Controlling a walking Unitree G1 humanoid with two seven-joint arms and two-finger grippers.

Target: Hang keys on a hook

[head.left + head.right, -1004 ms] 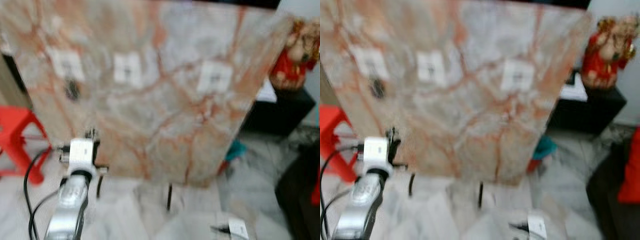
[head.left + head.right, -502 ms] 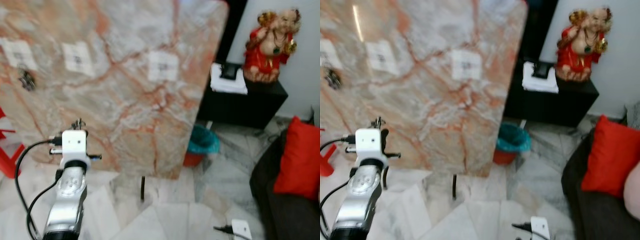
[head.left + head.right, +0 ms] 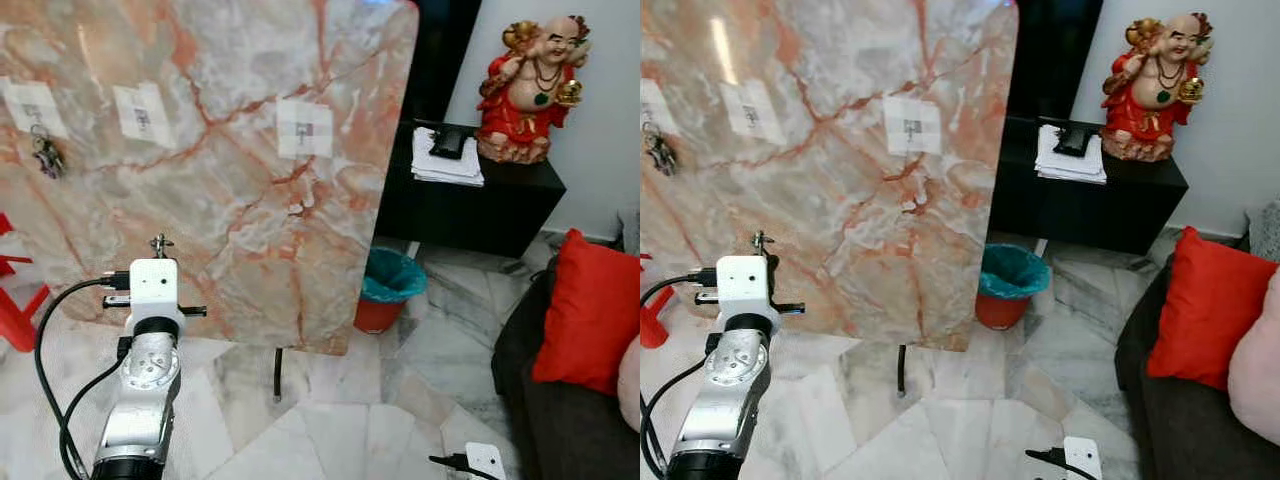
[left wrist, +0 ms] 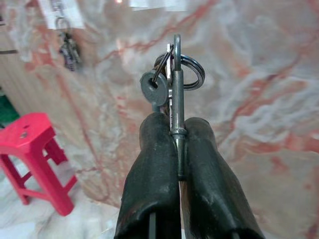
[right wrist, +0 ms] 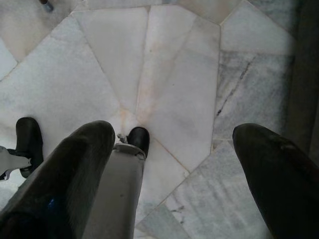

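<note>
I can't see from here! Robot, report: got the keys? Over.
Left gripper jaws shut on keys, raised before marble board. Right gripper open, over floor. Not hung yet; another key bunch on far-left hook.

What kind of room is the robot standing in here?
Probably a home living room: a red cushion on a dark sofa, a figurine on a black cabinet, and a marble floor.

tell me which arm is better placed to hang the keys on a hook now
Left. The left gripper is shut on the keys and raised in front of the marble board with its white hook pads. The right gripper hangs open, pointing down at the floor.
</note>
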